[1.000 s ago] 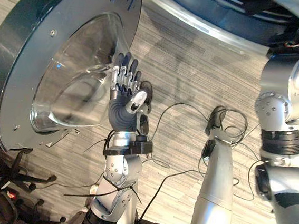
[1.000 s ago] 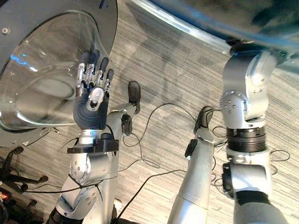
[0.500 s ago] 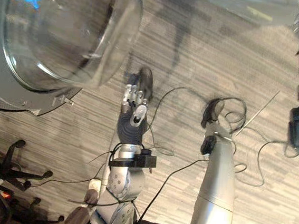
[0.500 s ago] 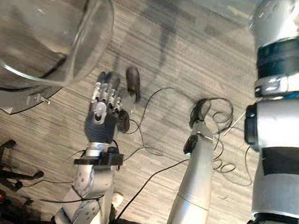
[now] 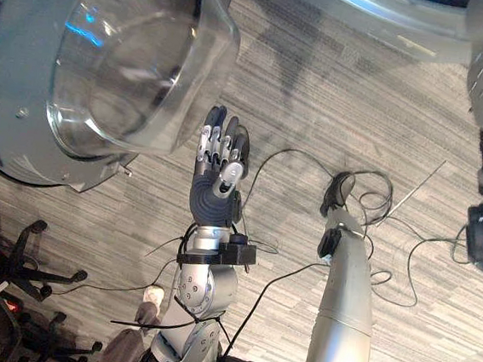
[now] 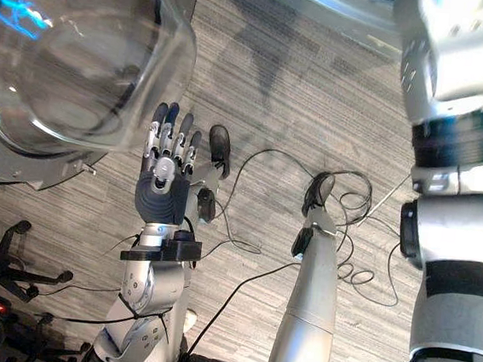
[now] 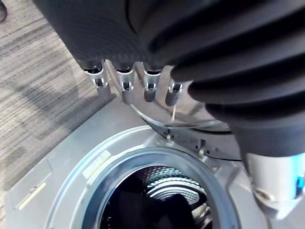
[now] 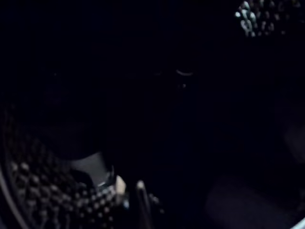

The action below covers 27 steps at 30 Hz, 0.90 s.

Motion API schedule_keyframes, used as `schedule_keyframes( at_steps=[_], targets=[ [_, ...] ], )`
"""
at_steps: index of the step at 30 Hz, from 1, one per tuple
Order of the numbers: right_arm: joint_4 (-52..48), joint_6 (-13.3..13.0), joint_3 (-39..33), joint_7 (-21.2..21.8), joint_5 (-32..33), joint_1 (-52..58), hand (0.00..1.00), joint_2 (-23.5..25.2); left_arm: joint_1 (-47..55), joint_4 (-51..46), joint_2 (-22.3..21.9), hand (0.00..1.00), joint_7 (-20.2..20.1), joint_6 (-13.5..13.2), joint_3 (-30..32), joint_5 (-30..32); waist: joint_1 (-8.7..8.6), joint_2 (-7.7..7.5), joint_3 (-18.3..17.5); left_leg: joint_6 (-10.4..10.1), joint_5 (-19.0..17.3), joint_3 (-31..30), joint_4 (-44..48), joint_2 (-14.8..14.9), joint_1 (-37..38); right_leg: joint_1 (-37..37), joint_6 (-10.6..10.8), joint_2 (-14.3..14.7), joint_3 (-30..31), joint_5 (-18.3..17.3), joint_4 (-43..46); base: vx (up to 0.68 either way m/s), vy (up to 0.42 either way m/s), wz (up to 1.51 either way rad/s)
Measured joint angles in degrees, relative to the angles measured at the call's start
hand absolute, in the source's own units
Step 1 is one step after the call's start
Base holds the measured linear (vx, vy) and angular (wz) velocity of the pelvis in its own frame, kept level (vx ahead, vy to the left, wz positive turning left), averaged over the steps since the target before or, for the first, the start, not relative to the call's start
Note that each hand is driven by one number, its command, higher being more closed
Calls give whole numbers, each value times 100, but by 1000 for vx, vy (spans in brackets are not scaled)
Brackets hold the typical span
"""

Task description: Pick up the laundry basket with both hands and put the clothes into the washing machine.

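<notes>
Loading step, judged nearly done: dark clothes [image 7: 143,210] lie inside the grey washing machine's perforated steel drum [image 7: 171,183]. Left hand [image 5: 215,187], straight-fingered and empty, hangs outside the drum. Right hand works inside the drum, state not discernible. Next: withdraw the right arm [image 6: 448,167] clear of the drum.

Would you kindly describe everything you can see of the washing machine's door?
The door is round, with a wide grey, metal-looking frame around a clear, bulging glass bowl that catches blue reflections. It stands open over the striped floor, at the upper left of the head views. The left robot hand is raised with straight fingers beside the bowl's lower right edge. Whether it touches the glass cannot be told.
</notes>
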Motion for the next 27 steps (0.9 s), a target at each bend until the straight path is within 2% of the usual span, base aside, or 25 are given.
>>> schedule_keyframes(
  at_steps=[2,4,6,8,12,14,16,19,21,24,27],
  targets=[
    [-473,124,240,276,-196,379,0,-387,-10,1,-7,0,-1,7,-1,81,6,-3,-22,-4,-22,-6,67,26,1,71,4,25,-5,-3,-90,52,0,-9],
    [-1085,112,256,498,-655,1042,0,-529,-6,-6,-7,0,1,17,18,171,13,2,-93,-44,-218,-87,204,88,-39,87,-20,66,-82,-56,-38,75,9,-12],
    [-1557,55,167,719,-693,1623,0,-551,-8,20,-9,0,2,91,16,172,-42,-4,-115,-43,-235,-127,303,94,-31,128,-15,74,-92,-59,16,66,14,-3],
    [-1890,-116,-159,923,-560,2592,0,-439,11,60,-2,0,11,137,31,190,-25,-6,-260,-80,-394,-159,334,88,-7,116,6,69,-96,-176,154,59,5,8],
    [-2092,-146,-251,1438,-35,4035,0,-51,12,76,-19,0,10,253,169,374,-67,-7,-260,-151,-475,-197,496,101,11,107,-7,67,-95,-294,414,67,-16,5],
    [-2112,-76,-205,1745,135,4543,0,66,13,93,-17,0,4,316,257,408,-90,-8,-259,-137,-545,-203,521,121,15,107,-18,80,-102,-386,468,44,-17,-1],
    [-2103,103,-97,1990,292,4824,0,53,35,277,-18,0,-15,373,359,453,-104,-8,-260,-138,-546,-202,540,151,43,127,-18,93,-118,-386,494,37,-17,-3],
    [-2102,184,4,2267,286,4735,0,-144,129,458,-14,0,-29,439,426,520,-107,-11,-261,-182,-616,-189,466,164,183,225,-114,98,-134,-465,462,11,-6,-1],
    [-2057,182,-13,2272,289,4542,0,-154,141,505,-13,0,-29,440,443,518,-108,-11,-261,-182,-616,-180,433,166,228,288,-138,103,-135,-556,385,0,0,0],
    [-1927,172,-278,2059,506,4195,0,-40,141,504,-18,0,-20,435,454,512,-99,-13,-261,-182,-616,-174,397,161,277,330,-134,100,-138,-569,369,17,-16,4],
    [-1927,75,-943,1711,564,4124,0,637,103,504,-37,0,-12,433,462,510,-113,-14,-261,-182,-615,-163,381,159,405,519,-130,99,-156,-569,270,51,4,4]
  ],
)
